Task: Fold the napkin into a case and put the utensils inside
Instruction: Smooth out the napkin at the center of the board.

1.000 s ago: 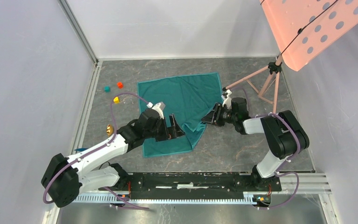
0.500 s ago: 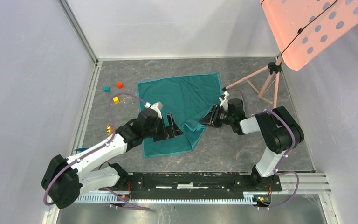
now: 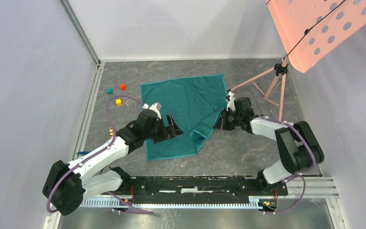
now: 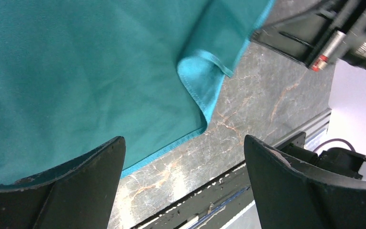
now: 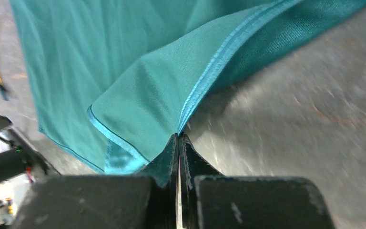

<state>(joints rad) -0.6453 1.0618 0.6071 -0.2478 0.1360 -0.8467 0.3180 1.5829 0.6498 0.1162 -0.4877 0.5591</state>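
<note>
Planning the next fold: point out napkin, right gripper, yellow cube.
napkin [image 3: 186, 95], top external view, flat middle.
right gripper [image 5: 178, 143], right wrist view, between fingertips pinching the napkin's edge.
yellow cube [image 3: 118, 101], top external view, top face.

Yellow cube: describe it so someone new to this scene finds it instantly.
Find the teal-green napkin spread mid-table, then look left of its far-left corner at three tiny cubes. The yellow cube is the nearest of the three; the red cube and teal cube lie farther back.

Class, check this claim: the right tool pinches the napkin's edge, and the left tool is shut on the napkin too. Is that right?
No. The left wrist view shows the left tool open above the napkin, gripping nothing. The right tool does pinch the napkin's edge.
</note>
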